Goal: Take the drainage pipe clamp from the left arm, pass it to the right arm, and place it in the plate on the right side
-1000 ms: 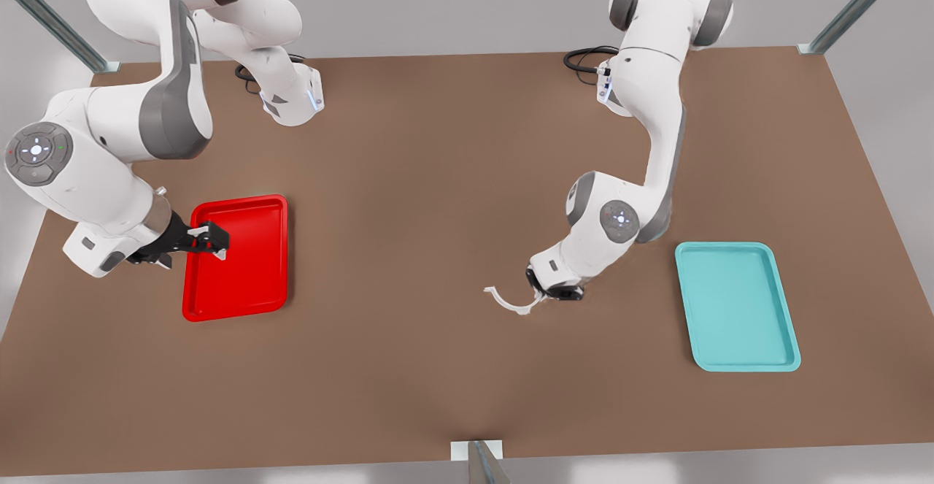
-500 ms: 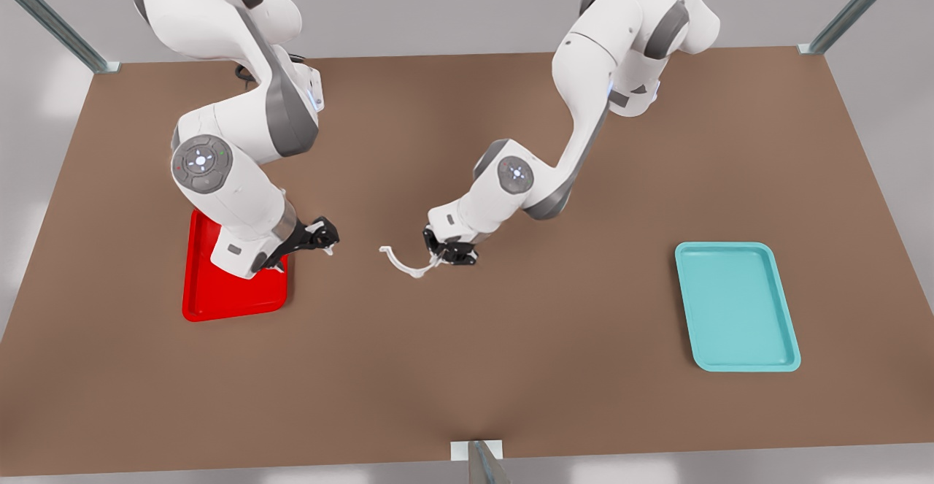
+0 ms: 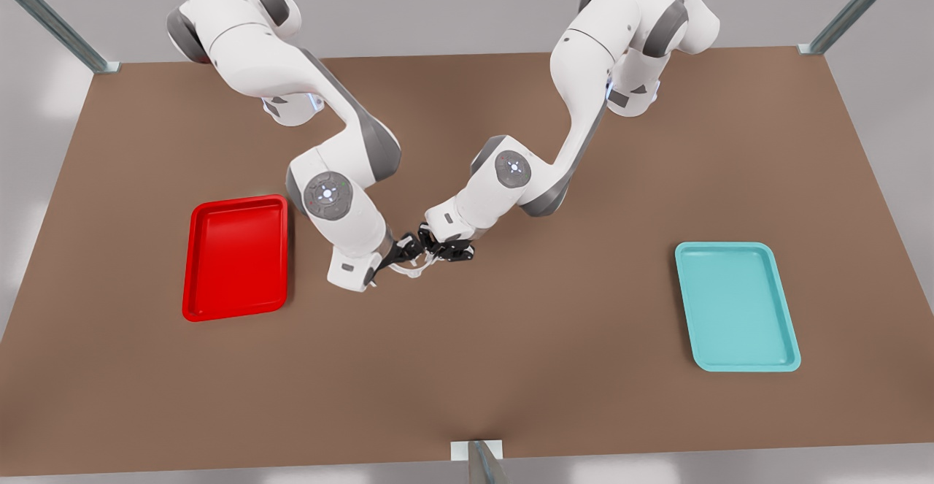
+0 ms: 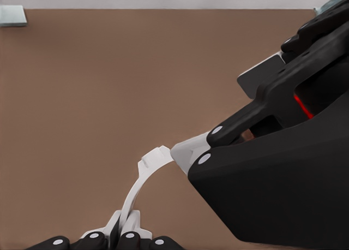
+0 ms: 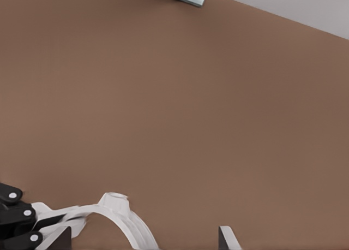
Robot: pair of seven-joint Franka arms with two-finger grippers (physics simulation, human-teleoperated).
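At the front view's centre, left gripper pinches the thin white plastic C-shaped clamp; right gripper straddles it, fingers apart.

We see smooth, faintly glossy white plastic in the drainage pipe clamp, matt black plastic with pale screw heads in the left gripper clasping it, and a matt brown table beneath that gripper.

Table, brown. Both grippers meet near its centre. The right gripper reaches in from 11 o'clock, the left gripper from 1 o'clock, tips nearly touching. The drainage pipe clamp spans between them, arc bowed toward 6 o'clock. Red tray at 9 o'clock, teal tray at 3 o'clock, both well apart from the grippers.
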